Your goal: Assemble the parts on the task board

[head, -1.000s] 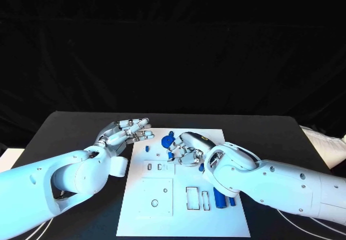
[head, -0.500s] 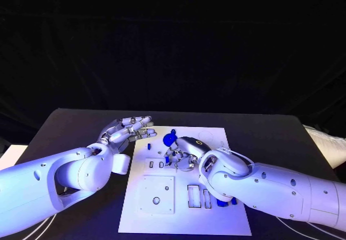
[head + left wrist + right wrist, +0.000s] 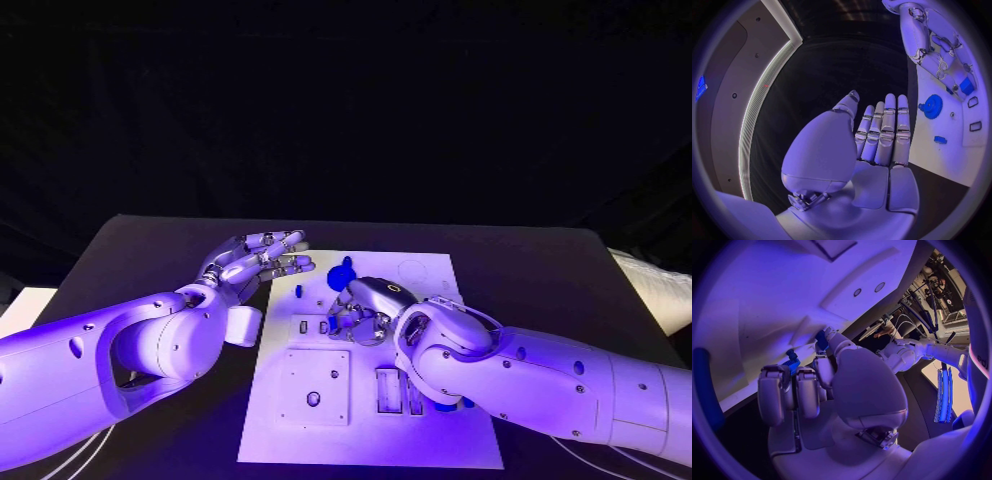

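Black cloth hangs behind a black desk (image 3: 159, 250), and the white task board (image 3: 433, 440) lies in the middle of it. The right robot hand (image 3: 364, 310) is down over the board's middle, fingers curled in; the right wrist view shows a small blue part (image 3: 791, 363) pinched at its fingertips, just off the white surface. So the held part sits directly under that hand, above the row of small slots (image 3: 313, 327) on the board. Whether its long axis lines up with a slot I cannot tell. The left robot hand (image 3: 260, 257) hovers at the board's far left corner, released, its fingers apart and straight, grasping nothing. A blue gear (image 3: 340, 277) and a small blue piece (image 3: 297, 291) lie between the two hands. The right hand is plainly the nearer one to the slots, so seating the part looks like its job.
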Tool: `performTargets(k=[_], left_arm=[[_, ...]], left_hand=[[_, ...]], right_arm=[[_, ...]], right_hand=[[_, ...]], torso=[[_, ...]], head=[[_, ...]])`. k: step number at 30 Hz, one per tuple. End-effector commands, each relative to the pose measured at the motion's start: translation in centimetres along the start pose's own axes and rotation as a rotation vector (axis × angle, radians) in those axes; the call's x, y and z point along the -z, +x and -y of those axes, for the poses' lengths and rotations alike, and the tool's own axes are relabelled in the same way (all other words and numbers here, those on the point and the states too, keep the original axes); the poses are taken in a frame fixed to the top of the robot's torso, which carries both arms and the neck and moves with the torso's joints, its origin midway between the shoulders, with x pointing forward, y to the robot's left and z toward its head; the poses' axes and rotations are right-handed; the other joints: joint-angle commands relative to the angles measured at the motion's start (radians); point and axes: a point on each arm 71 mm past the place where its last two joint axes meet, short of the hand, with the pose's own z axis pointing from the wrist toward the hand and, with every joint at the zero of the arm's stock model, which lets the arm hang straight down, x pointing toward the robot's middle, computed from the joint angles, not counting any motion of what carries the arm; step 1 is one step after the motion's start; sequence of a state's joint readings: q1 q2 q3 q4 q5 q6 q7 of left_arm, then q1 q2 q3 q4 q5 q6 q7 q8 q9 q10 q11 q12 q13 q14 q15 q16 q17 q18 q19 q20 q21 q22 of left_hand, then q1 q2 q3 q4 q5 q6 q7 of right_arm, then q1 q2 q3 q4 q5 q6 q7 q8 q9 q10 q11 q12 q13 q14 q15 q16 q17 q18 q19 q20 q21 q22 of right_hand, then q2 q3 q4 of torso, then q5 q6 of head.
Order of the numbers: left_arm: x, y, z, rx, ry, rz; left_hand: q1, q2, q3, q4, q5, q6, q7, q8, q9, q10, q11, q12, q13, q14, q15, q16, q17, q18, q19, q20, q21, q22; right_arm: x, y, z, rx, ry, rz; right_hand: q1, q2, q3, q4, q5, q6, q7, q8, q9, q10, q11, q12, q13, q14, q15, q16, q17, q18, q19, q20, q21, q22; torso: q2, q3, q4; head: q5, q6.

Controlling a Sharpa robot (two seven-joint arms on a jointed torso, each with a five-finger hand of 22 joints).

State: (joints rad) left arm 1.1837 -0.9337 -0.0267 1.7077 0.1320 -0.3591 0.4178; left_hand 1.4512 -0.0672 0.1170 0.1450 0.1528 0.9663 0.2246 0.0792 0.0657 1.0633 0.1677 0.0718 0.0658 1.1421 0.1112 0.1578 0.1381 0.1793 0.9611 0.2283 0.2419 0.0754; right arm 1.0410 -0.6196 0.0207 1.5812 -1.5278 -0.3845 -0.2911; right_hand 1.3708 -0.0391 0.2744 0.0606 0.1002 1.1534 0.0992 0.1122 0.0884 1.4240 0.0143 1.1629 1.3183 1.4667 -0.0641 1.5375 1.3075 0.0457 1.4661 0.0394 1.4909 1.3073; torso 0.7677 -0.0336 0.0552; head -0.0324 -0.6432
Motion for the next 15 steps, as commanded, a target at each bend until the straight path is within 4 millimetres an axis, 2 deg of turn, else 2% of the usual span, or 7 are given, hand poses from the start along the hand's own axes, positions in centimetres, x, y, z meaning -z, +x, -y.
performTargets(k=[1, 15], left_arm=[[0.01, 0.32, 0.08, 0.011, 0.008, -0.025], [0.03, 0.35, 0.08, 0.012, 0.007, -0.027]], left_hand=[[0.001, 0.009, 0.001, -0.006, -0.005, 0.002, 0.000, -0.005, 0.000, 0.001, 0.001, -0.006, -0.001, 0.003, 0.005, -0.006, 0.001, 0.005, 0.009, -0.002, -0.004, -0.001], [0.001, 0.009, 0.001, -0.006, -0.005, 0.002, 0.000, -0.005, 0.000, 0.001, 0.001, -0.006, -0.001, 0.003, 0.005, -0.006, 0.001, 0.005, 0.009, -0.002, -0.004, -0.001]], right_arm=[[-0.01, 0.43, 0.06, 0.025, 0.004, -0.026], [0.03, 0.80, 0.40, 0.056, 0.021, -0.055]], right_hand=[[-0.006, 0.000, 0.000, -0.001, 0.003, 0.032, -0.024, 0.006, 0.023, 0.016, -0.020, -0.006, -0.004, 0.089, -0.007, -0.005, 0.194, -0.003, 0.013, -0.003, -0.007, 0.067], [-0.029, -0.025, -0.006, -0.005, -0.007, 0.002, -0.009, -0.017, 0.015, -0.009, -0.008, -0.069, -0.041, 0.087, 0.001, -0.010, 0.186, -0.002, 0.011, 0.003, -0.011, 0.062]], torso=[[0.000, 0.0001, -0.0005], [0.000, 0.0001, -0.0002]], head=[[0.000, 0.000], [-0.001, -0.002]])
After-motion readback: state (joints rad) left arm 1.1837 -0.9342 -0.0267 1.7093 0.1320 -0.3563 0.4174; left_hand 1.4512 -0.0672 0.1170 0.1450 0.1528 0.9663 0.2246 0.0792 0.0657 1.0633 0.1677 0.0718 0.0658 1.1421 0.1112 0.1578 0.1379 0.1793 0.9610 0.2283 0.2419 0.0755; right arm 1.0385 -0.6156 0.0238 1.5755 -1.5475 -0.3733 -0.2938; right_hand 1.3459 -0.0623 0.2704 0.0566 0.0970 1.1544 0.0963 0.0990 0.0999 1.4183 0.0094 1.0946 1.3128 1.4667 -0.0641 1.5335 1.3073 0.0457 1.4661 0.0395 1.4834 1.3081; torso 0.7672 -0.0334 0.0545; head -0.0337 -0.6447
